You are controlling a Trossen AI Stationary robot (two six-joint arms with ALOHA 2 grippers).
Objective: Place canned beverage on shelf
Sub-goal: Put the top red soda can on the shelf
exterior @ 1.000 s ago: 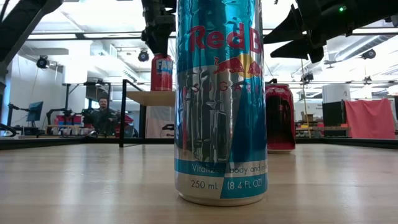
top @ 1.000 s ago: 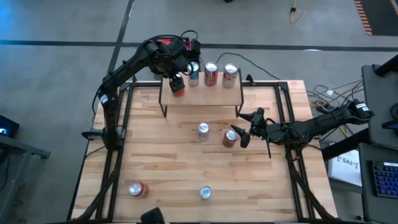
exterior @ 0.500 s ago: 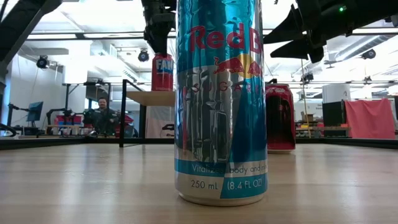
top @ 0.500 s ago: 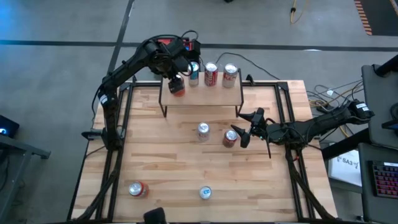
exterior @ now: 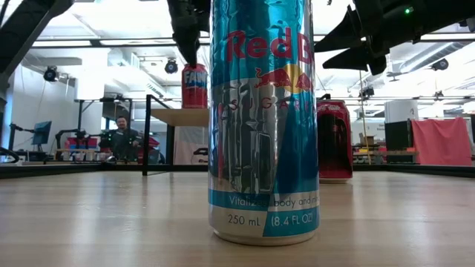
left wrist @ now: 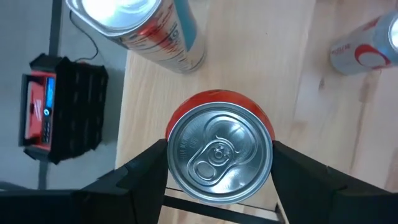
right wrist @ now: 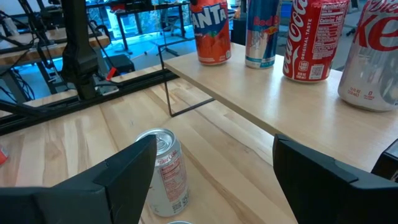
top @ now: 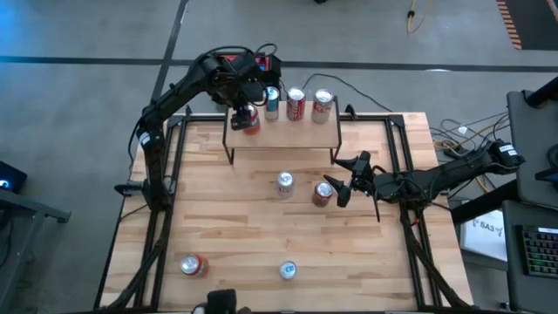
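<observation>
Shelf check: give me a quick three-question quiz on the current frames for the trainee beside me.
1. Count: how many cans stand on the shelf?
2. True or false: no cans are left on the table.
3. Pick one: which can is directly under the left gripper? A) the Fanta can B) the Coca-Cola can C) the silver Diet Coke can

Key:
1. Four, in a row along the back of the board.
2. False. Four more cans stand on the table in front of the shelf.
3. A. The Fanta can stands upright on the shelf, with the fingers closed on either side of its top rim.
</observation>
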